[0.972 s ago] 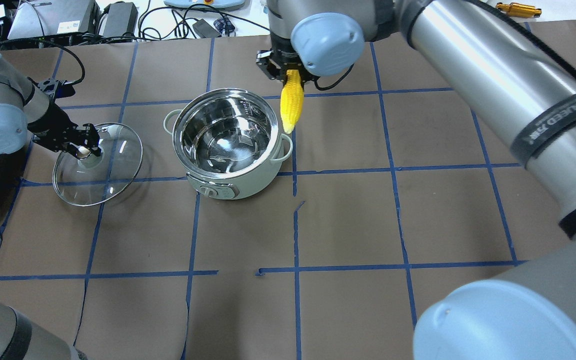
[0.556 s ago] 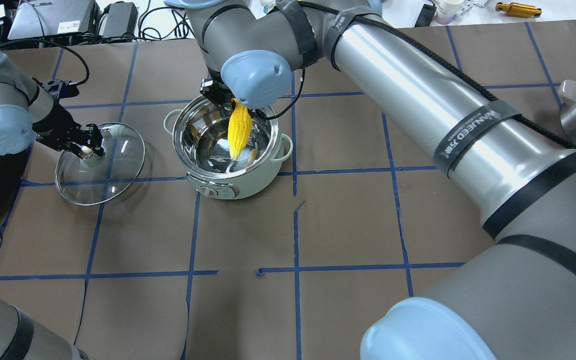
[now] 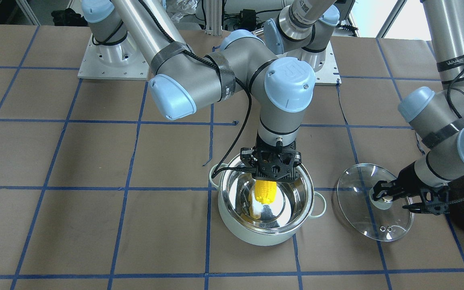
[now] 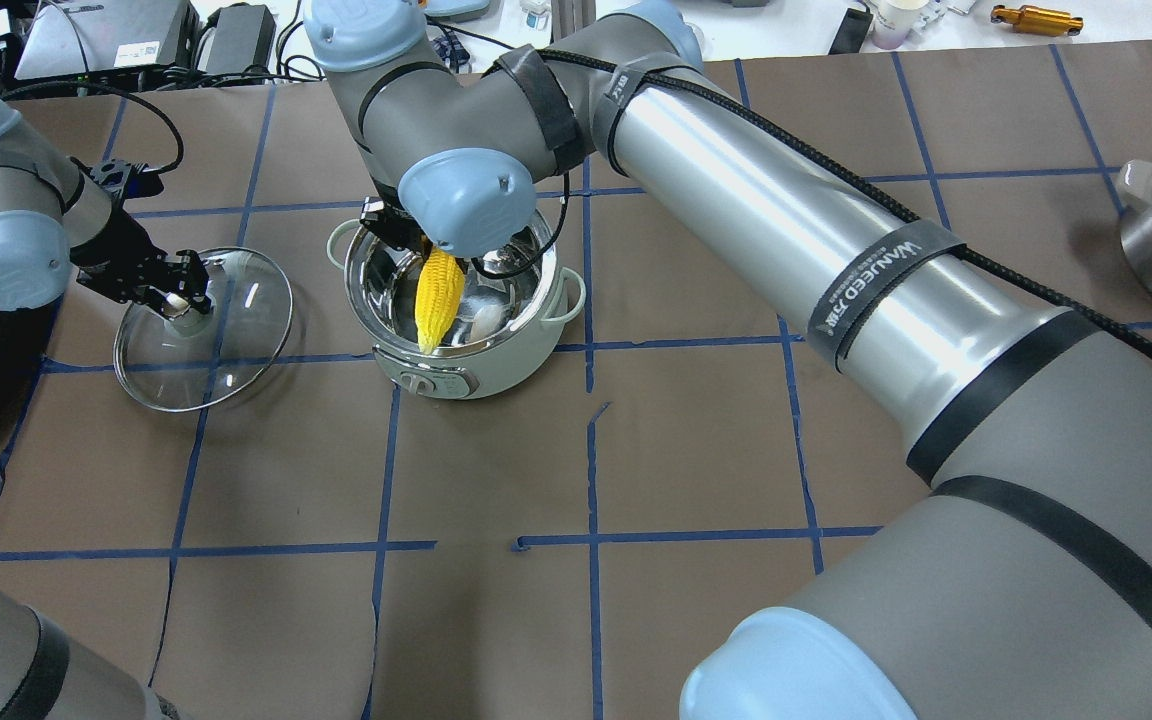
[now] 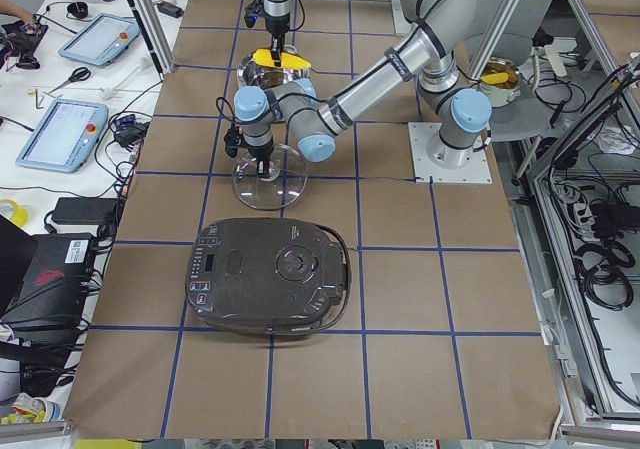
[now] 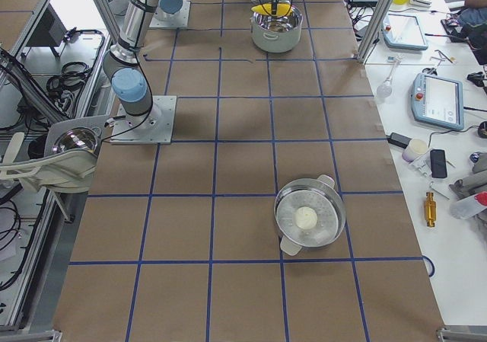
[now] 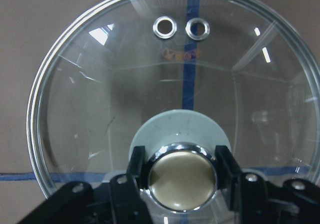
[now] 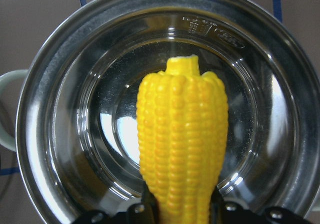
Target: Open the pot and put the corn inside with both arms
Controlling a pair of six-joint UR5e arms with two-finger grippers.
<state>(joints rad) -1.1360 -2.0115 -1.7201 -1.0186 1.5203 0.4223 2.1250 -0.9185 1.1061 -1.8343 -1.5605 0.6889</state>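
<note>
The mint-green pot (image 4: 496, 372) stands open on the table, its steel inside showing (image 8: 65, 134). My right gripper (image 3: 271, 182) is over the pot's mouth, shut on the thin end of the yellow corn (image 4: 439, 295). The corn hangs stem end down inside the pot (image 3: 248, 235) and also shows in the right wrist view (image 8: 182, 149). My left gripper (image 4: 174, 297) is shut on the gold knob (image 7: 182, 179) of the glass lid (image 4: 226, 345). The lid is tilted and low, to the left of the pot. I cannot tell whether it touches the table.
A black glossy appliance (image 5: 270, 274) sits at the table's left end, close behind the left arm. A steel pot with a white lump in it (image 6: 308, 218) stands far right. Cables and boxes line the far edge.
My right arm has carried the corn left, from beside the pot's far right rim to over the pot and down into it. The left gripper and the lid have barely moved.
</note>
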